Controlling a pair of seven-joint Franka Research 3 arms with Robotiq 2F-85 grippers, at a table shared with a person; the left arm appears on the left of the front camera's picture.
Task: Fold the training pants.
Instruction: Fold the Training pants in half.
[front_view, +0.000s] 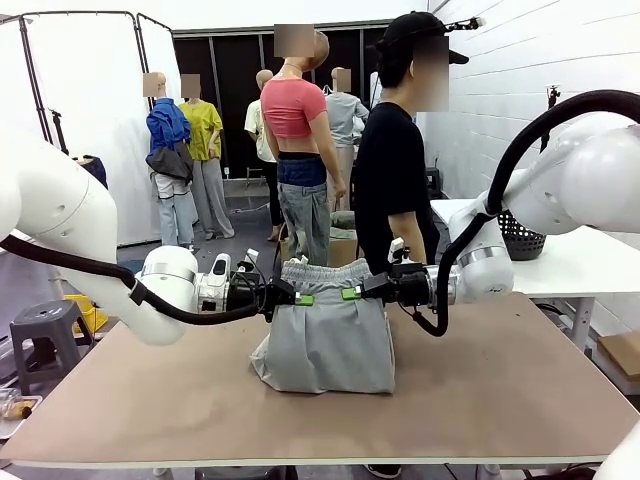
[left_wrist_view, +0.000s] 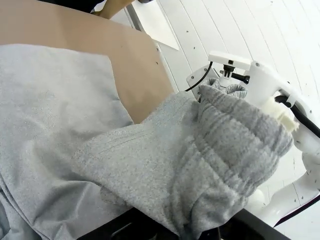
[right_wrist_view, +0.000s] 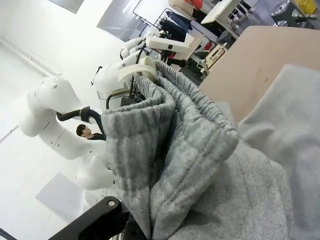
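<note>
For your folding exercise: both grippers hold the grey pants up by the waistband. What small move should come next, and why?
Probably carry the waistband forward and down together. The left gripper and right gripper are shut on the training pants, whose lower part already lies bunched on the table, so lowering would lay the fold.

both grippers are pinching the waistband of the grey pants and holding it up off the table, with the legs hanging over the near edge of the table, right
Not quite. Both the left gripper and right gripper do hold the training pants up by the waistband, but the front view shows the legs resting bunched on the table, not over its near edge.
</note>
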